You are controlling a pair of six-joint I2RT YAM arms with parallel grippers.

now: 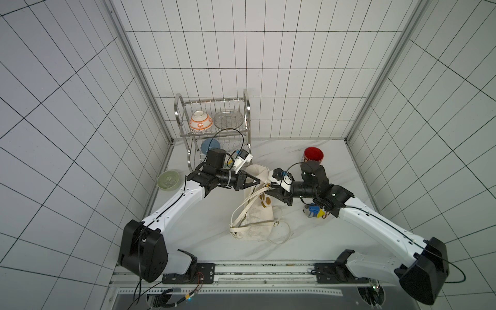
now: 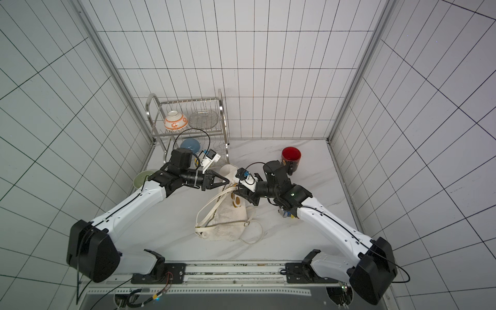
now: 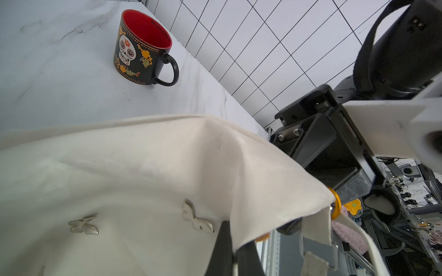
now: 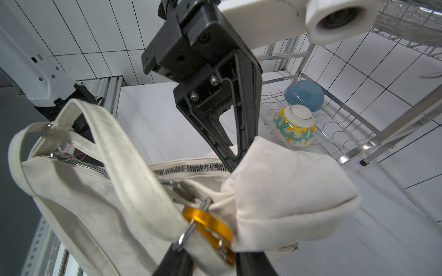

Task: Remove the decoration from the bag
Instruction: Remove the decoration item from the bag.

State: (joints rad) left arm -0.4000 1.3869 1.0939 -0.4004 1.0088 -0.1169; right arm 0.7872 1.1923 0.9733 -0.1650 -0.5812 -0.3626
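Two grippers meet at the cream bag (image 1: 257,214), held up mid-frame over the marble table (image 1: 308,241) in both top views. Left gripper (image 1: 259,180) pinches its upper corner; right gripper (image 4: 210,259) sits narrow-jawed around the gold ring (image 4: 203,218), grip unclear.

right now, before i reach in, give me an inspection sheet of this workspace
surface: white marble-look tabletop, no spill seen
job's things: cream butterfly-print bag is held up mid-table by its upper end; orange ring hangs at its strap hardware
clutter: skull mug, pale green bowl, blue-and-yellow toy, dish rack holding bowls and a clear plate
grippers: left gripper shut on the bag's corner; right gripper, jaws either side of the orange ring, grip unclear
cables: black cable loops at both wrists
surroundings: white tiled walls on three sides
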